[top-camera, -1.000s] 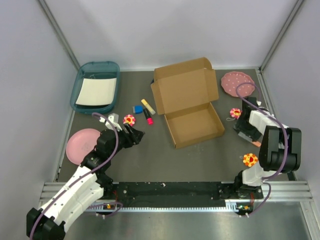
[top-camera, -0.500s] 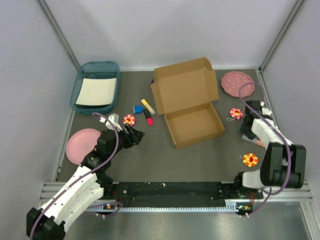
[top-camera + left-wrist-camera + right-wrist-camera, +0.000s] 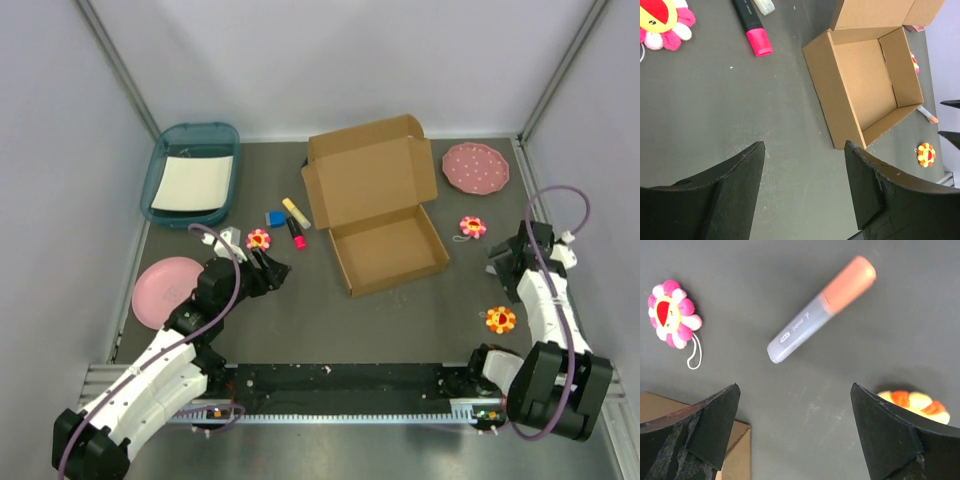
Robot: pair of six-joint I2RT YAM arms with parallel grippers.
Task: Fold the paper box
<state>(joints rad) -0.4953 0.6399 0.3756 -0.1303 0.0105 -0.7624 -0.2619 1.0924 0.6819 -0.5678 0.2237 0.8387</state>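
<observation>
The paper box (image 3: 377, 207) lies open near the middle of the tabletop (image 3: 400, 322), its lid flap thrown back toward 12 o'clock. At the box's 8 o'clock, the left claw (image 3: 272, 268) gapes wide, holding nothing. At 4 o'clock, the right claw (image 3: 508, 260) is likewise spread and empty, facing an orange-capped marker (image 3: 820, 310) on the tabletop.

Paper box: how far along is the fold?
Done: the paper box has its base walls standing, forming a tray. In hand: nothing; the left gripper and right gripper are both open and empty, the left apart from the box, the right over an orange-capped marker. Left: the lid lies open, not yet folded over and tucked in.
</observation>
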